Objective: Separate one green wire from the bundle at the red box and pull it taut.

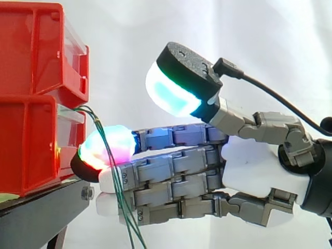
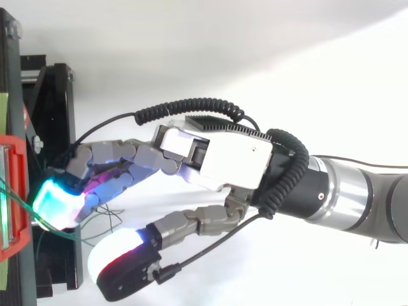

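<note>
The hand [image 1: 249, 161] is reaching in level from the right, its fingers stretched out straight toward the two red bins stacked at the left. The upper red bin [image 1: 31, 46] is sitting on the lower red bin [image 1: 26, 145], and both are standing at the front edge of the black stand [image 1: 41, 207], with the white curtain [image 1: 207, 31] hanging behind.

The green wires [image 1: 115, 179] are coming out at the front of the bins, right at the seam where the upper one meets the lower. From there they are arching over and dropping slack, slanting down across the near side of the outstretched fingers and on past the stand's front edge. They are running close together as a thin bundle, fanning apart slightly lower down.

The fingertips [image 1: 106, 145] are glowing green, magenta and red, and are sitting right up against the front face of the lower bin. I cannot tell whether they are actually pressing on it. The wires are crossing directly over that glowing pad and the fingers below it.

The thumb [image 1: 171, 96] is standing well above the fingers, its pad glowing cyan and white, with a wide gap between it and them. So the hand is spread apart, with nothing clamped in it. The wires are only lying against the side of the straight fingers.

From above, the hand [image 2: 229, 159] is angling toward the bin at the stand's left edge.
</note>
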Available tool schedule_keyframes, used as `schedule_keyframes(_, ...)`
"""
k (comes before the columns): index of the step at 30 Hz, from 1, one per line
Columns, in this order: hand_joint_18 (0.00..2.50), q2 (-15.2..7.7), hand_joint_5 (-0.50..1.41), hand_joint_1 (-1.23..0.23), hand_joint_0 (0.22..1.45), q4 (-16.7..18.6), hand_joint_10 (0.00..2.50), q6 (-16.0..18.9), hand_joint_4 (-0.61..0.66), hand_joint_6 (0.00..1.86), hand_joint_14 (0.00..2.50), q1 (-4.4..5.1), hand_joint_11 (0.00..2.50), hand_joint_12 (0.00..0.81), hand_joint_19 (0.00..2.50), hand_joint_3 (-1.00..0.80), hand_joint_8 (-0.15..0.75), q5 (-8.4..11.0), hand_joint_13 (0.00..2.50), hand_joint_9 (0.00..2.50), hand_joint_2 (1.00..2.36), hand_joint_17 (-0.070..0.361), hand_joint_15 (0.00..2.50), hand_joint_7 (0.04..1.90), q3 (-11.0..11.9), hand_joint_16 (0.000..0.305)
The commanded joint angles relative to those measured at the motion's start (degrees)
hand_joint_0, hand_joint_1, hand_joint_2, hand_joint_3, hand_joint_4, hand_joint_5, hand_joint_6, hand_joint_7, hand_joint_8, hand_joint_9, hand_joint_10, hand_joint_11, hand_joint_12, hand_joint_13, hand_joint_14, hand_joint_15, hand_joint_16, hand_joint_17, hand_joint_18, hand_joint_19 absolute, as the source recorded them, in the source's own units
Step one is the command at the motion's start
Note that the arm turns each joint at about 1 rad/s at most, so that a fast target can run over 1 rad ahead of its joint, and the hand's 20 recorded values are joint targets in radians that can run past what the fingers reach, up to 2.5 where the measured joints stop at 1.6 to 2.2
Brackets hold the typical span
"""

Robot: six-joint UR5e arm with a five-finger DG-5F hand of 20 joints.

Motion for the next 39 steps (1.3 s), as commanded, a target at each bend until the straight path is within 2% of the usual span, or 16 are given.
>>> schedule_keyframes(1,0.54,0.0,-0.09,-0.55,0.59,0.08,0.01,-0.16,0.41,0.5,0.01,0.03,0.22,0.411,0.28,-0.5,0.353,-0.47,0.71,0.84,1.0,0.103,0.18,1.07,0.3,0.046)
schedule_keyframes(8,0.55,0.0,-0.1,-0.55,0.59,0.08,0.01,-0.08,0.41,0.5,0.01,0.2,0.22,0.412,0.29,-0.5,0.355,-0.3,0.71,0.84,1.0,0.104,0.18,1.02,0.3,0.046)
schedule_keyframes(12,0.55,-0.97,-0.11,-0.55,0.59,0.17,0.01,1.15,0.39,0.5,0.01,-0.32,0.23,0.413,0.3,-0.5,0.353,-0.47,0.71,0.85,1.0,0.103,0.18,1.02,0.3,0.046)
schedule_keyframes(17,0.55,-1.14,-0.11,-0.55,0.59,-0.36,0.01,2.91,0.38,0.5,0.01,-0.59,0.24,0.414,0.29,-0.5,0.353,0.32,0.71,0.85,1.0,0.104,0.18,0.99,0.22,0.046)
schedule_keyframes(18,0.55,-1.84,-0.12,-0.55,0.59,-0.45,0.01,3.09,0.38,0.5,0.0,-0.59,0.24,0.414,0.3,-0.5,0.353,0.76,0.71,0.85,1.0,0.104,0.18,0.99,0.3,0.046)
schedule_keyframes(20,0.55,-3.69,-0.12,-0.55,0.59,0.61,0.01,5.72,0.38,0.5,0.01,-0.85,0.24,0.413,0.3,-0.5,0.351,1.9,0.71,0.84,1.0,0.104,0.18,0.99,0.39,0.046)
schedule_keyframes(22,0.55,-3.87,-0.12,-0.55,0.59,0.87,0.01,6.16,0.38,0.5,0.01,-0.85,0.24,0.415,0.3,-0.5,0.353,2.16,0.71,0.84,1.0,0.104,0.18,0.98,0.57,0.046)
schedule_keyframes(25,0.55,-3.87,-0.12,-0.55,0.59,0.78,0.01,5.64,0.37,0.5,0.01,-0.67,0.23,0.414,0.3,-0.5,0.351,2.78,0.7,0.84,1.0,0.104,0.18,0.97,0.57,0.046)
schedule_keyframes(31,0.55,-3.87,-0.13,-0.55,0.59,1.57,0.01,4.76,0.37,0.5,0.01,-0.67,0.24,0.415,0.3,-0.5,0.352,2.69,0.7,0.84,1.0,0.104,0.17,0.96,0.57,0.046)
schedule_keyframes(33,0.55,-4.48,-0.13,-0.55,0.59,2.01,0.01,4.41,0.37,0.5,0.0,-0.59,0.24,0.414,0.3,-0.5,0.352,2.69,0.7,0.84,1.0,0.104,0.18,0.96,0.66,0.046)
schedule_keyframes(34,0.55,-4.83,-0.13,-0.55,0.59,2.19,0.01,4.49,0.37,0.5,0.01,-0.5,0.23,0.414,0.3,-0.5,0.351,2.69,0.7,0.84,1.0,0.104,0.18,0.96,0.83,0.046)
schedule_keyframes(37,0.55,-6.15,-0.13,-0.55,0.59,1.92,0.01,5.46,0.36,0.5,0.01,-0.59,0.24,0.414,0.3,-0.5,0.352,2.51,0.7,0.84,1.0,0.104,0.18,0.98,3.56,0.046)
schedule_keyframes(38,0.55,-6.06,-0.13,-0.55,0.59,-0.1,0.01,5.02,0.36,0.5,0.01,-0.24,0.24,0.415,0.3,-0.5,0.352,2.51,0.7,0.84,1.0,0.104,0.18,0.98,4.79,0.046)
schedule_keyframes(39,0.55,-6.06,-0.13,-0.55,0.59,-0.1,0.01,5.02,0.37,0.5,0.01,-0.24,0.24,0.414,0.3,-0.5,0.351,2.51,0.7,0.84,1.0,0.104,0.18,0.99,4.79,0.046)
